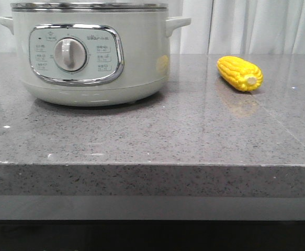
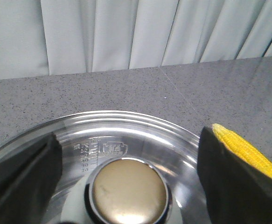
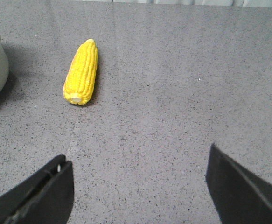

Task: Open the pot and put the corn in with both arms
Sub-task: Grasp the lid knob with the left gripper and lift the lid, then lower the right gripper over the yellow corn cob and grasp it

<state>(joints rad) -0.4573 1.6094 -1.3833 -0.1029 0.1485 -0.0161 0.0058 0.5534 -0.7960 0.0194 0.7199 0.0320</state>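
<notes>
A: The left claw [image 2: 129,186] is spread wide over the glass lid [image 2: 126,135], its knob [image 2: 129,193] centred low in the frame; nothing is gripped.

B: So the lid-lifting step is judged to be in hand. A descent and a squeeze on that smooth round metal knob are called for.

A: The right claw [image 3: 138,186] is also spread wide and empty. The bumpy yellow corn [image 3: 82,72] is seen upper left on the speckled stone counter [image 3: 182,93].

B: The rounded pale pot [image 1: 89,52] fills the front view's upper left, corn [image 1: 240,73] at its right.
</notes>
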